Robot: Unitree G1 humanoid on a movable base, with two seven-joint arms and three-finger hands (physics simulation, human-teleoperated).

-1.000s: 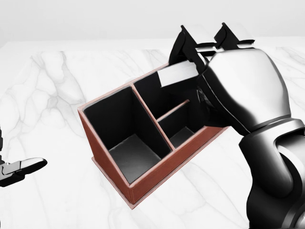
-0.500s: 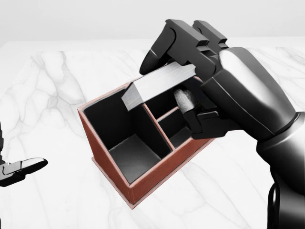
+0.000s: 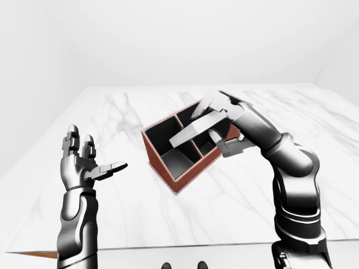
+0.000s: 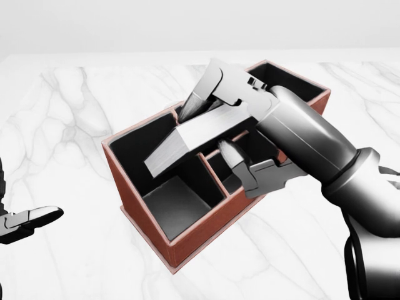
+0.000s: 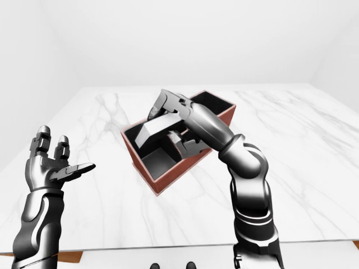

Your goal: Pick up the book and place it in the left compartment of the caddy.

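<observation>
Now, book (image 4: 190,137): tilted, low end over caddy's (image 4: 140,215) left compartment
Right hand (image 4: 240,125): fingers (image 4: 209,87) grasping book
Left hand (image 3: 84,165): fingers released, apart, over bench (image 4: 56,125)

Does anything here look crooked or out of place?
Only the book: the right hand holds it tilted above the caddy, low end over the left compartment, not yet inside. The caddy sits diagonal on the marble table. Nothing is spilled or broken.
</observation>
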